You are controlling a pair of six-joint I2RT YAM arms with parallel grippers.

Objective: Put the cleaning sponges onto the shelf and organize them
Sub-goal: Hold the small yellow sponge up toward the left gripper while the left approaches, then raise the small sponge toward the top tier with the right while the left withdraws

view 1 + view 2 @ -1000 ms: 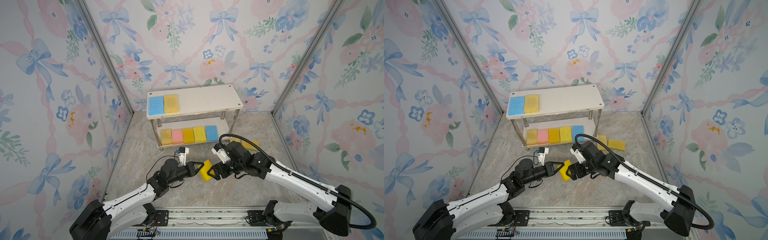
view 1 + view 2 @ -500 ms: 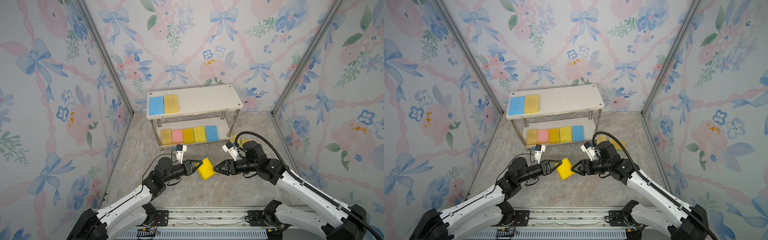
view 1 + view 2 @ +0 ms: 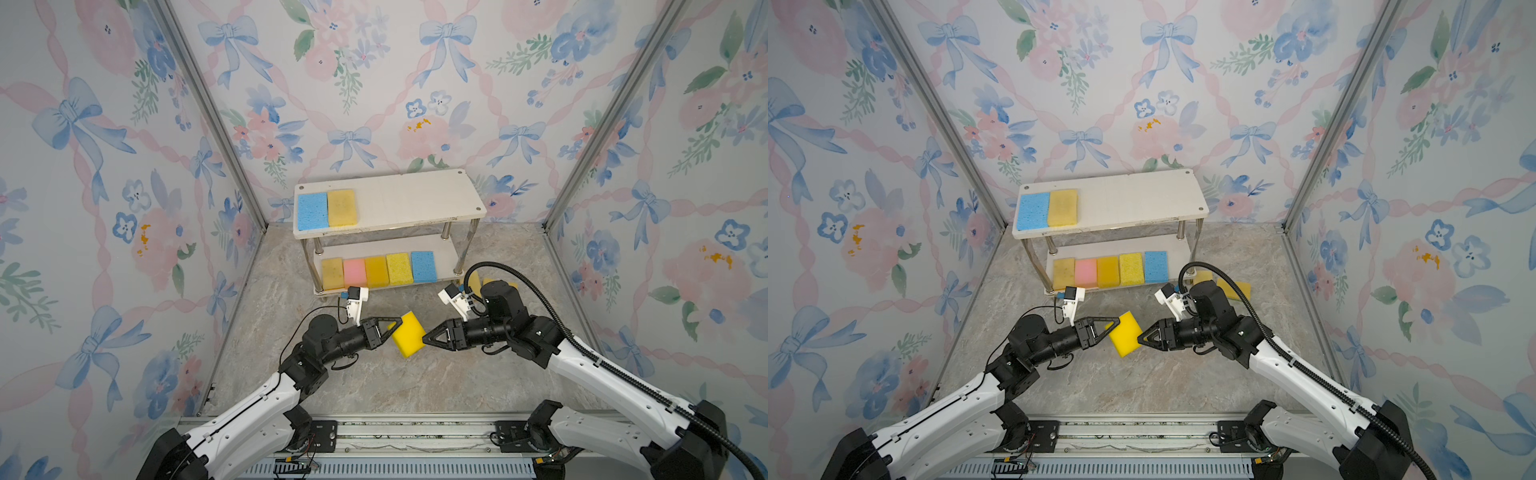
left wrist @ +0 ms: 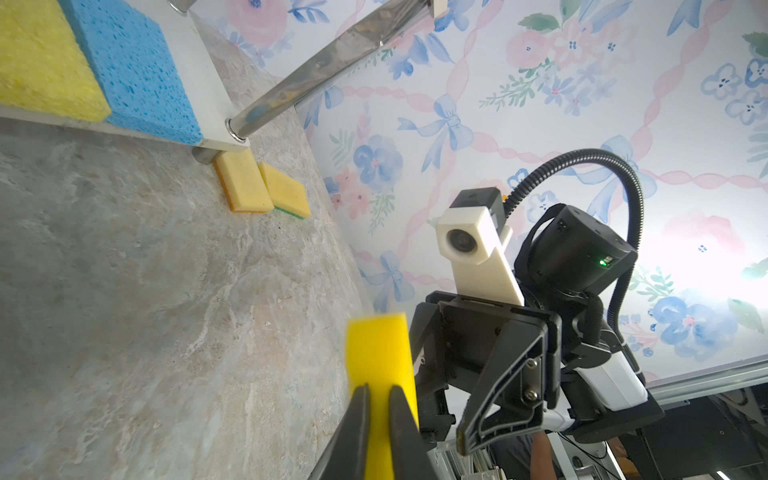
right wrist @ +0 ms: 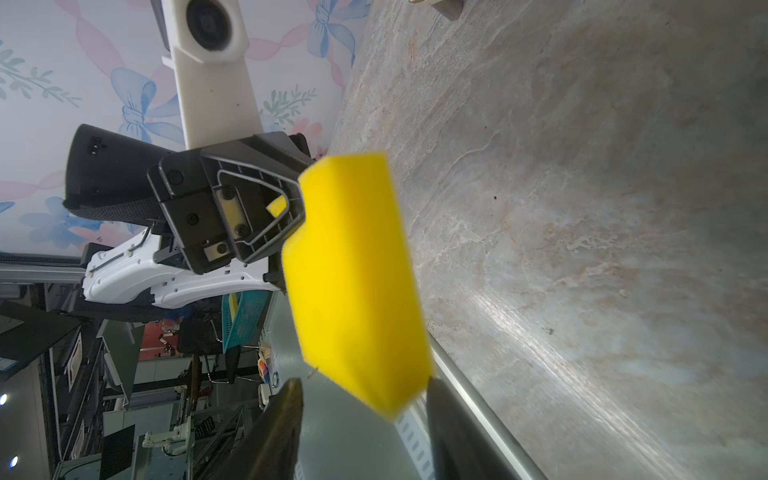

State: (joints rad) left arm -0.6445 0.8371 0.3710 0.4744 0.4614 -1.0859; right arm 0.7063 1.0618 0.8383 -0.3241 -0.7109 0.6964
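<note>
**Yellow sponge held between two facing claws**

Since a second ago the right arm has turned its wrist and risen a little, and its jaws have narrowed. The left claw (image 3: 397, 324) is clamped on one end of the bright yellow sponge (image 3: 409, 336), above the floor's (image 3: 374, 386) middle. The right claw (image 3: 424, 338) straddles the other end with its jaws apart, one finger touching. The shelf (image 3: 399, 199) carries a blue sponge (image 3: 312, 210) and a pale yellow sponge (image 3: 342, 208) at the top board's left end. A row of five sponges (image 3: 376, 271) lies along the lower board.
</note>
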